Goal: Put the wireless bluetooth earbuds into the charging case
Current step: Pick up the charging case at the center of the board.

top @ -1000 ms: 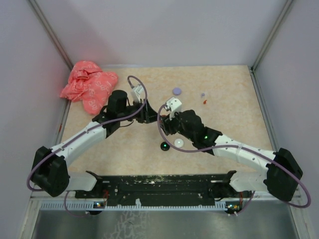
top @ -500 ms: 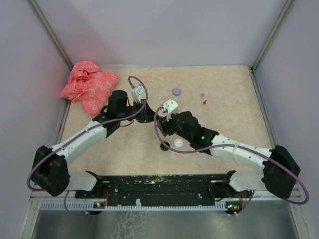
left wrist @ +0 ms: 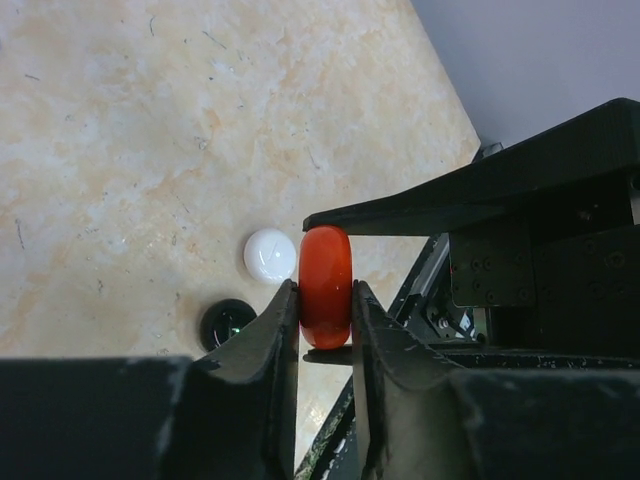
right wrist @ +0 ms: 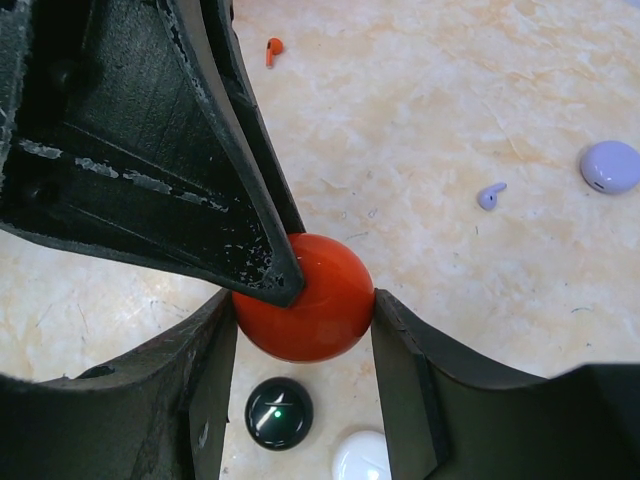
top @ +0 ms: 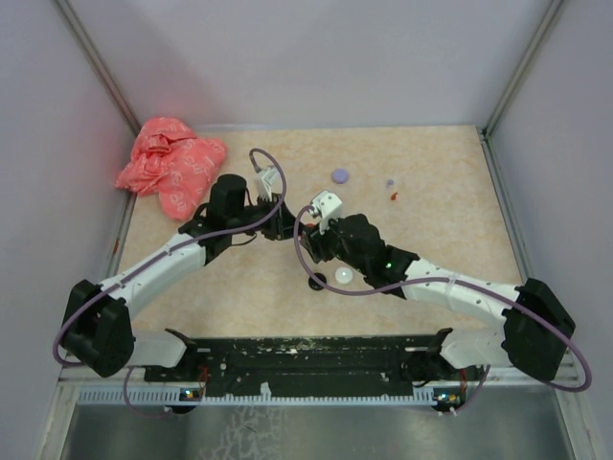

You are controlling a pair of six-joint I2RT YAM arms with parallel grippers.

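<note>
An orange-red round case (left wrist: pixel 325 270) is held edge-up above the table between both grippers. My left gripper (left wrist: pixel 325 296) is shut on its flat faces. My right gripper (right wrist: pixel 305 312) is closed around its rim (right wrist: pixel 322 300). In the top view the two grippers meet mid-table, left (top: pixel 285 218) and right (top: pixel 312 236), and hide the case. A tiny orange-red earbud (right wrist: pixel 272 48) and a lilac earbud (right wrist: pixel 490 194) lie loose on the table at the far right, orange-red (top: pixel 394 195) and lilac (top: pixel 390 181). Black and white earbuds are not visible.
A black round case (right wrist: pixel 279 413) and a white one (right wrist: pixel 362 455) lie on the table just below the grippers. A lilac round case (top: pixel 340 175) lies further back. A crumpled pink-red bag (top: pixel 172 165) sits at the back left by the wall.
My right arm has shifted a little left toward the left gripper, now partly covering the black case in the top view. The left arm has barely moved.
</note>
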